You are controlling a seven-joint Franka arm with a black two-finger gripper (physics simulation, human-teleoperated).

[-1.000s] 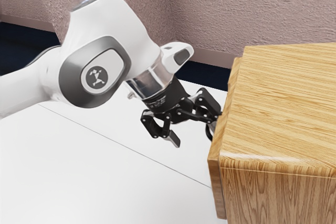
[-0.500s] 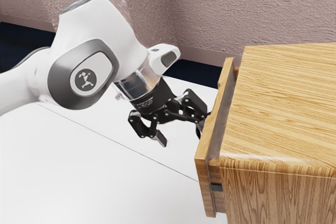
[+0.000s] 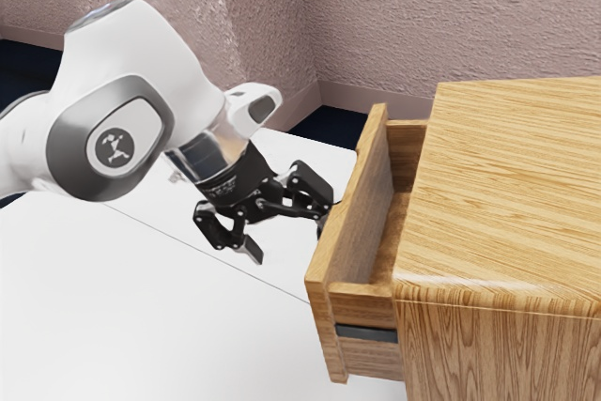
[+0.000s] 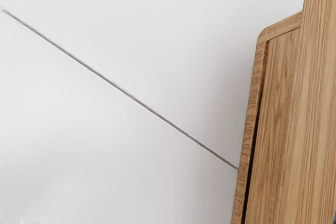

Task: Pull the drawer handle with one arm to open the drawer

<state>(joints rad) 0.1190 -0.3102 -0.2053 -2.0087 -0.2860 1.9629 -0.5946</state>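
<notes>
- Drawer [image 3: 352,223] pulled well out of the cabinet [image 3: 507,194] toward the exterior view's left, with its inner floor and side wall exposed; flush and shut a second ago, barely cracked half a second ago.
- Arm [image 3: 113,129] drawn back toward the exterior view's left by much the same stretch, low over the white table [image 3: 113,316]; likely the source of the pull.
- Gripper [image 3: 286,232] right at the drawer's front panel, unclenched, clamped on nothing.
- Fingers [image 3: 251,249] spread wide: one free in the air above the table, the other tucked against the front panel, seemingly hooked on the handle.
- Handle hidden on the panel's far face; hook contact judged, not seen.
- Task judged nearly done: opening already plain, further pull only a matter of width; some risk of the hooked finger slipping off with any tilt of the hand.
</notes>
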